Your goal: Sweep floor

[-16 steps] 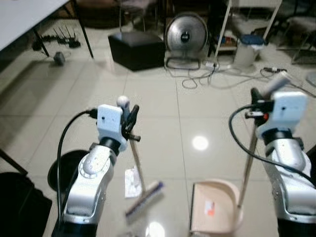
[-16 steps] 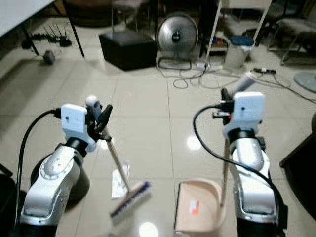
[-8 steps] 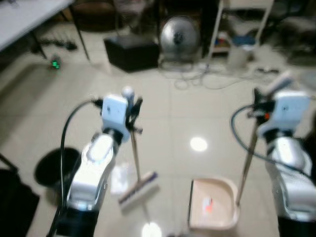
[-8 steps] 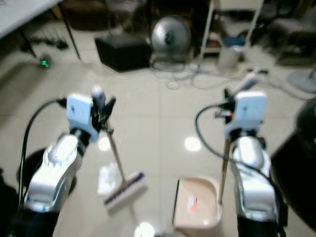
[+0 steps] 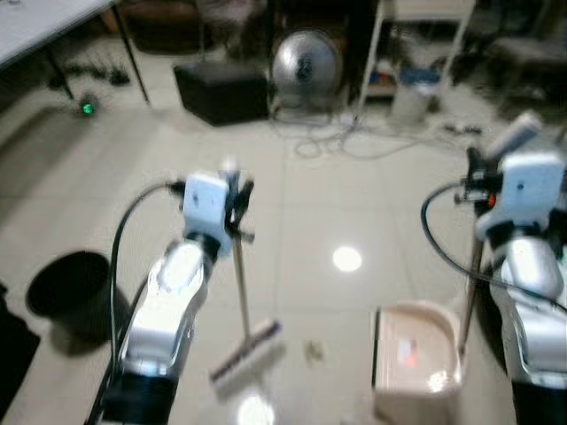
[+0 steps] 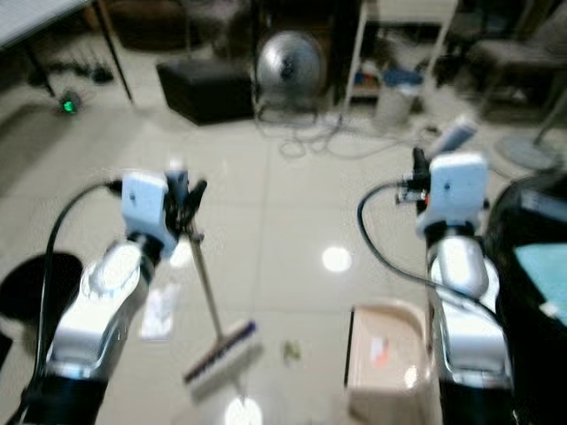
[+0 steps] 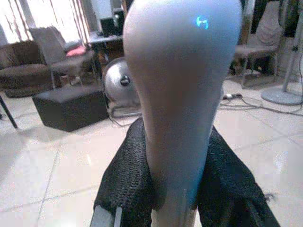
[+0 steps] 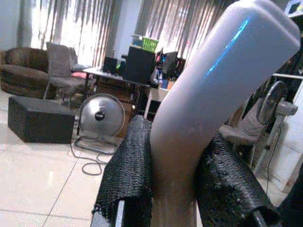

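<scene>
Left eye view: the left gripper (image 5: 237,205) is clenched on the broom (image 5: 245,352) handle; the brush head hovers just above the tiled floor (image 5: 354,204), beside a debris scrap (image 5: 313,351). The right gripper (image 5: 472,181) clamps the dustpan (image 5: 415,367) handle.

Left wrist view: fingers (image 7: 124,179) grip the grey handle top.

Right wrist view: fingers (image 8: 130,165) grip the angled handle; a fan (image 8: 101,116) stands beyond.

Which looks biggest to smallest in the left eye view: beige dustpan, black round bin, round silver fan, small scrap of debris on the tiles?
1. Black round bin and beige dustpan: alike in apparent size; not ranked.
2. Round silver fan: slightly smaller looking, but it stands much farther back, so its true rank is unsure.
3. Small scrap of debris: clearly smallest.
</scene>
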Robot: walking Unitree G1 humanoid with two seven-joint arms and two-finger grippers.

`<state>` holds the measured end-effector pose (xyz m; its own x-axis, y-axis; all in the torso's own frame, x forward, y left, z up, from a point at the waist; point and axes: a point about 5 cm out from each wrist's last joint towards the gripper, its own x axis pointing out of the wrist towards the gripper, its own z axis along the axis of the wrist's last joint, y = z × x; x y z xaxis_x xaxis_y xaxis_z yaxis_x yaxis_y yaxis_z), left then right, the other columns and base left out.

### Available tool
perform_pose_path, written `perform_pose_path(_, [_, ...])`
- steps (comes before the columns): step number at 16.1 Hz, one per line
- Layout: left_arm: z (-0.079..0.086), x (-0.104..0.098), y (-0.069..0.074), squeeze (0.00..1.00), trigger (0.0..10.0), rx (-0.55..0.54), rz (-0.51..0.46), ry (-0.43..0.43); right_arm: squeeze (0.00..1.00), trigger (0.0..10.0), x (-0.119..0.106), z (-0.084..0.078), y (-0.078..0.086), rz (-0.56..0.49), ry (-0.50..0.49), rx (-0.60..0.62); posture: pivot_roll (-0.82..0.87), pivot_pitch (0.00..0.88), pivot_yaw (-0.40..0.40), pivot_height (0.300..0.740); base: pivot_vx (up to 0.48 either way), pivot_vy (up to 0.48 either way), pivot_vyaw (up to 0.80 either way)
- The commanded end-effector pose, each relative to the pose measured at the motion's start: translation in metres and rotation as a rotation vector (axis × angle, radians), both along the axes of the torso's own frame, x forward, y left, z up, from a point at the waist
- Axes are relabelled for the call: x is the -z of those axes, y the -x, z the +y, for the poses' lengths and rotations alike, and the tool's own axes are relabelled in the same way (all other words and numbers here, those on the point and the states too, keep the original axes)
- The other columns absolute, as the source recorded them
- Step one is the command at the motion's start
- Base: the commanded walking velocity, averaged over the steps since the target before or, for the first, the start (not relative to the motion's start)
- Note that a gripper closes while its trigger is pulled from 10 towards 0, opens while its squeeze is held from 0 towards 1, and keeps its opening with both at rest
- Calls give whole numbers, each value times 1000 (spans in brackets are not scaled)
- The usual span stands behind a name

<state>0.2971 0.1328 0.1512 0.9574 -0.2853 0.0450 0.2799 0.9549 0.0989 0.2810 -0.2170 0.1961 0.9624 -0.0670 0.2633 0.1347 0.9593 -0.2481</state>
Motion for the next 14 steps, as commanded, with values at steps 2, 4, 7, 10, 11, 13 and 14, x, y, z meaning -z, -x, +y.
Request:
perform_pose_path(2, [-3, -11, -2, 0, 10000, 11, -28, 31, 0, 10000, -2, 6, 6, -7, -45, -46, -138, 0, 55, 740, 0, 236, 0])
perform_pose_path(4, [-3, -11, -3, 0, 10000, 6, -31, 38, 0, 10000, 2, 9, 8, -1, -68, -43, -139, 0, 55, 740, 0, 472, 0])
perform_pose_path(7, [-4, -13, -9, 0, 10000, -15, -30, 14, 0, 10000, 1, 7, 8, -12, -78, 1, -140, 2, 66, 740, 0, 0, 0])
perform_pose_path(10, [-8, -16, -8, 0, 10000, 11, -74, 17, 0, 10000, 4, 7, 9, 12, -93, -21, -149, 11, 57, 740, 0, 0, 0])
perform_pose_path(11, [-9, -17, -8, 0, 10000, 13, -89, 20, 0, 10000, 5, 8, 9, 14, -80, -31, -149, 11, 57, 740, 0, 0, 0])
perform_pose_path(13, [-13, -18, -6, 0, 10000, 10, -101, 43, 0, 10000, 3, 9, 12, 12, -63, -42, -162, 21, 49, 740, 126, 0, 0])
perform_pose_path(14, [-13, -15, -4, 0, 10000, 11, -94, 43, 0, 10000, 5, 10, 13, 16, -77, -41, -163, 20, 63, 740, 266, 0, 0])
